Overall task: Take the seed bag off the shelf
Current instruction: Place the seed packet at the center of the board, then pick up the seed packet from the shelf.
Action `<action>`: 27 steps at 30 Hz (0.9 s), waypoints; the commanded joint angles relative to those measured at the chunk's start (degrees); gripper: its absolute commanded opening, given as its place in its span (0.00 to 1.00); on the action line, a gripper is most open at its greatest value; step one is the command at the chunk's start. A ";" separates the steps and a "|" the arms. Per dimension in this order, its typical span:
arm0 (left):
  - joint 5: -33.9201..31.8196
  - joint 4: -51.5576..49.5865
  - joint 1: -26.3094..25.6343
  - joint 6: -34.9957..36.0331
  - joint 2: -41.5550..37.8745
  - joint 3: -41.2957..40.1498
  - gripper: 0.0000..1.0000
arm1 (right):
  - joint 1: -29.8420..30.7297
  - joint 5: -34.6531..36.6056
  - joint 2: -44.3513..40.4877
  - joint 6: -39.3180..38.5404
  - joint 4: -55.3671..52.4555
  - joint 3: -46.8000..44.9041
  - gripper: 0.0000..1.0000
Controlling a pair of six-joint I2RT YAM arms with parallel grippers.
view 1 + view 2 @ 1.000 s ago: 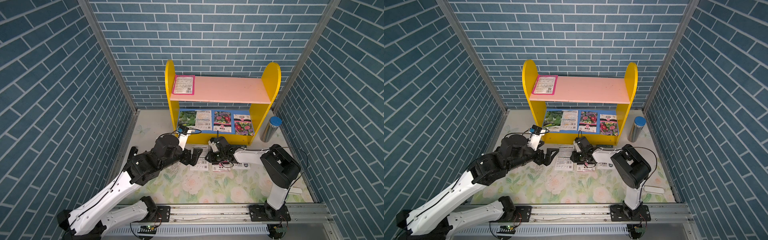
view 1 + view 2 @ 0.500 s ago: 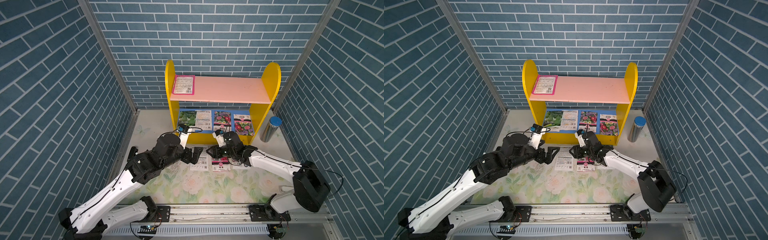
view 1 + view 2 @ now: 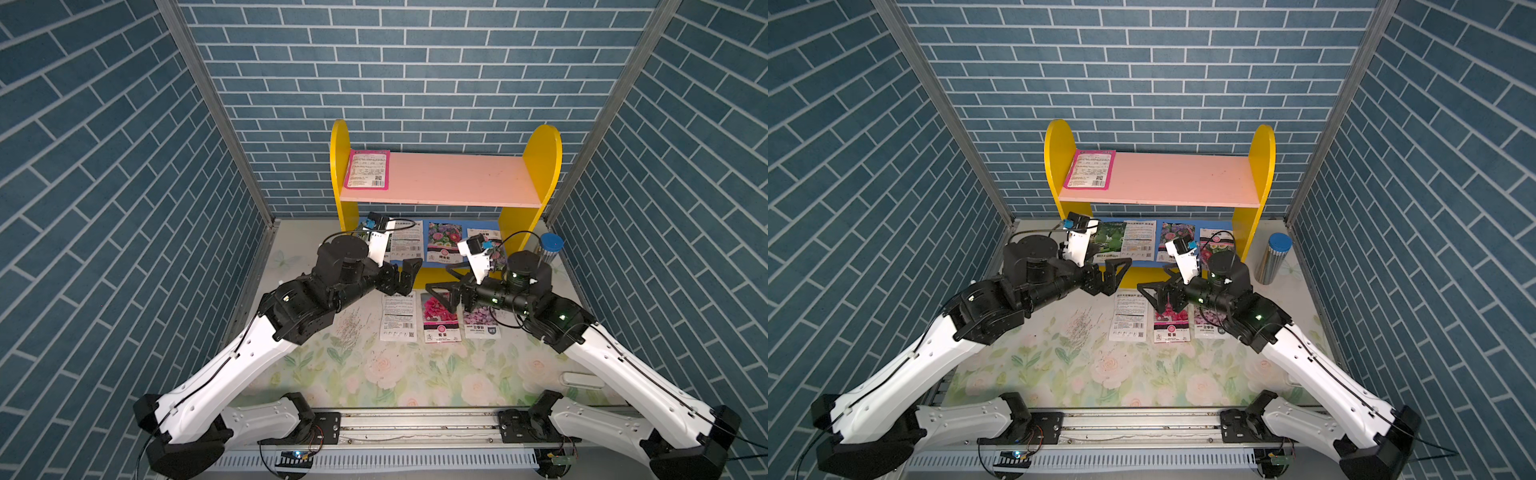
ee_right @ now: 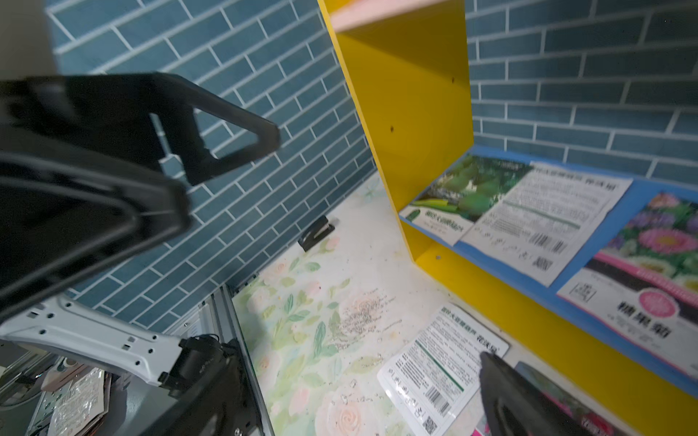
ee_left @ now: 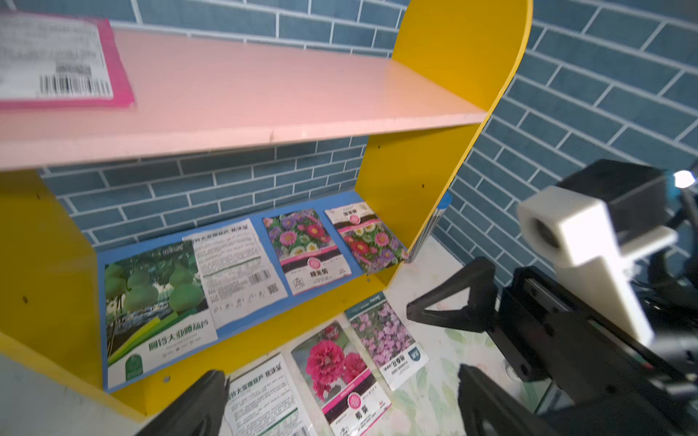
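Note:
The shelf [image 3: 446,178] stands at the back, yellow-sided. One pink-edged seed bag [image 3: 368,169] [image 3: 1091,169] [image 5: 56,64] lies on its pink upper board. Several more seed bags [image 3: 444,243] [image 5: 306,249] lie on the blue lower board. Three bags [image 3: 440,320] [image 3: 1169,324] lie flat on the mat in front. My left gripper [image 3: 409,276] [image 3: 1115,274] [image 5: 342,377] is open and empty before the lower board. My right gripper [image 3: 442,291] [image 3: 1152,295] [image 4: 362,392] is open and empty high above the mat's red-flower bag [image 5: 340,370].
A metal canister with a blue lid [image 3: 549,251] [image 3: 1273,257] stands right of the shelf. Loose seeds [image 3: 353,328] are scattered on the floral mat. A small white object [image 3: 582,380] lies at the mat's right edge. Brick walls close in on three sides.
My right gripper has opened wide over the bags on the mat and risen a lot, and its arm has swung out to the right. The left arm has raised its gripper a little.

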 commanded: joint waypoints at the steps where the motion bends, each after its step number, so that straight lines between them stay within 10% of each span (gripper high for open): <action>1: -2.40 1.46 0.21 3.19 4.09 6.69 1.00 | 0.11 2.53 -1.84 -4.20 -2.61 3.48 1.00; 11: -14.68 -1.05 1.54 8.44 18.75 27.02 1.00 | 0.13 12.94 -5.60 -8.89 -1.19 7.26 1.00; 27: -2.58 -4.48 18.89 7.33 32.46 43.05 1.00 | 0.22 17.40 -9.44 -10.61 -3.10 10.82 1.00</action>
